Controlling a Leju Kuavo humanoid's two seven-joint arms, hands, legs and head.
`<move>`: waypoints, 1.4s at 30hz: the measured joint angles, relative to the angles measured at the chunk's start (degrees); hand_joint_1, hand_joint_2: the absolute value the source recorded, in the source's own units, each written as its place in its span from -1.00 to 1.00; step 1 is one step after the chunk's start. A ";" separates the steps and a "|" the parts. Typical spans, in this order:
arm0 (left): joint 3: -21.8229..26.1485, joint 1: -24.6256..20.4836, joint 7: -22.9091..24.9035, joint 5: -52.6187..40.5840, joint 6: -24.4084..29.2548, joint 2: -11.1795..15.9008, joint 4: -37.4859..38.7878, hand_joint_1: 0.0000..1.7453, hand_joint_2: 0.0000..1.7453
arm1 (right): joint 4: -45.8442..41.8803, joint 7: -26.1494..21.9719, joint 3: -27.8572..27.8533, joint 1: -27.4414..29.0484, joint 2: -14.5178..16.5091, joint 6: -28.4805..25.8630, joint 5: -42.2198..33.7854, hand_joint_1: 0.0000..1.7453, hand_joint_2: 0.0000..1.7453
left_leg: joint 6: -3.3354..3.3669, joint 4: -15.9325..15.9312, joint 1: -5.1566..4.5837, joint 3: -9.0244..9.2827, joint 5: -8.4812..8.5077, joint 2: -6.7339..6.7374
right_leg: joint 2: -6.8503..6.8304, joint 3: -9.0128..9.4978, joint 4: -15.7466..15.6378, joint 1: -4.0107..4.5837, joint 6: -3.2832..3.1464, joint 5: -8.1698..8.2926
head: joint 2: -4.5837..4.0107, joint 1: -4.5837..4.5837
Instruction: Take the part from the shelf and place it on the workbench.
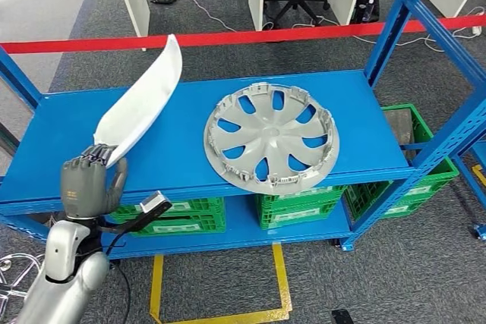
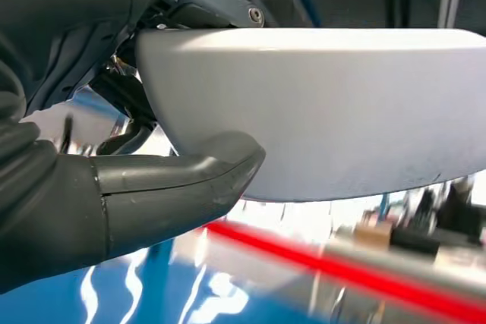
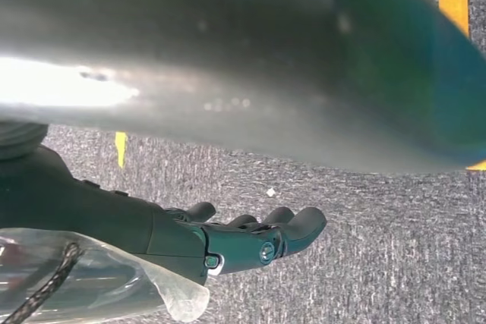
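Observation:
My left hand point(image 1: 89, 182) grips the lower end of a long, curved white part point(image 1: 141, 102), which it holds lifted and slanting up over the left of the blue shelf point(image 1: 52, 138). Up close, the left wrist view has the thumb point(image 2: 171, 180) pressed against the white part point(image 2: 321, 111), with the other fingers behind it. A silver wheel cover point(image 1: 271, 137) lies flat on the shelf's right half, overhanging the front edge. My right hand point(image 3: 246, 239) hangs over grey carpet with its fingers loosely extended and nothing in them.
Green crates point(image 1: 298, 204) sit on the lower shelf level, and another one point(image 1: 427, 157) stands to the right. Blue uprights point(image 1: 401, 17) frame the shelf on its right. A red tape barrier point(image 1: 241, 37) runs behind. Yellow floor tape point(image 1: 218, 312) marks the carpet in front.

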 joint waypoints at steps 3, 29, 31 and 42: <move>-1.45 0.42 0.15 -4.73 2.93 0.47 -10.41 1.00 1.00 | 0.00 -0.21 0.01 -0.02 0.00 -0.28 -0.46 -1.00 -1.00 | 0.00 0.00 0.00 -0.02 0.00 0.00 | 0.00 -0.01 0.00 0.00 0.00 0.00 | 0.00 0.01; -1.05 2.62 -3.59 -4.61 3.19 0.43 -22.68 1.00 1.00 | 0.00 0.18 0.01 -0.05 0.00 -0.89 -1.24 -1.00 -1.00 | 0.00 0.00 0.00 -0.02 0.00 0.00 | -0.01 -0.01 0.00 0.00 0.00 0.00 | 0.00 0.00; -1.02 2.62 -3.38 -3.79 3.19 0.43 -22.63 1.00 1.00 | 0.00 0.18 0.01 -0.06 0.00 -1.06 -1.32 -1.00 -1.00 | 0.00 0.00 0.00 -0.02 0.00 0.00 | -0.01 -0.01 0.00 0.00 0.00 0.00 | 0.00 0.01; -1.17 3.00 0.53 -4.20 3.19 0.92 -21.92 1.00 1.00 | 0.00 -0.06 0.01 -0.04 0.07 -1.39 -1.74 -1.00 -1.00 | 0.00 0.00 0.00 -0.02 0.00 0.00 | 0.00 -0.01 0.00 0.00 0.00 0.00 | 0.00 0.01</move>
